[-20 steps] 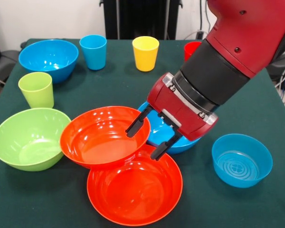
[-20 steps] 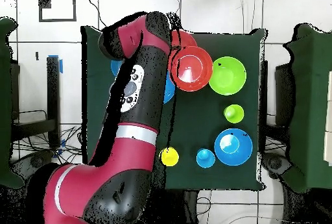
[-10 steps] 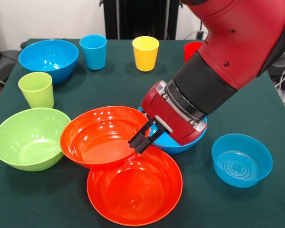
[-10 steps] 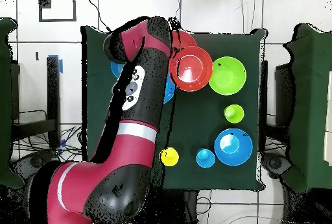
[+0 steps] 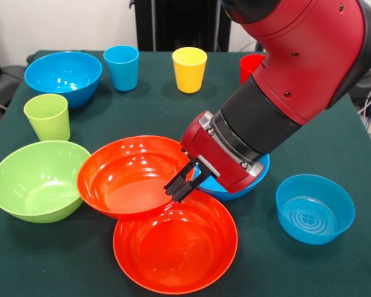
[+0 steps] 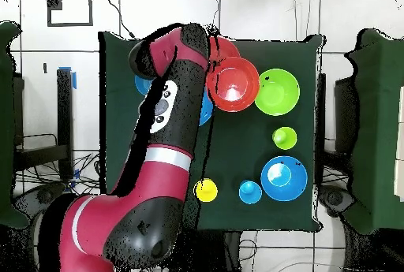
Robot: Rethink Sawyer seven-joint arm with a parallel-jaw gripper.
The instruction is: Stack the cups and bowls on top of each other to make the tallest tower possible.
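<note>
Basically pinched shut, gripper (image 5: 179, 187) clamping the rim of the upper orange bowl (image 5: 133, 176) overlapping the lower orange bowl (image 5: 176, 247), so could slip free if lifted crooked.

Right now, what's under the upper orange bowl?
The upper orange bowl overlaps the lower orange bowl, whose far rim is covered. The gripper pinches its right rim, hiding the blue bowl partly.
</note>
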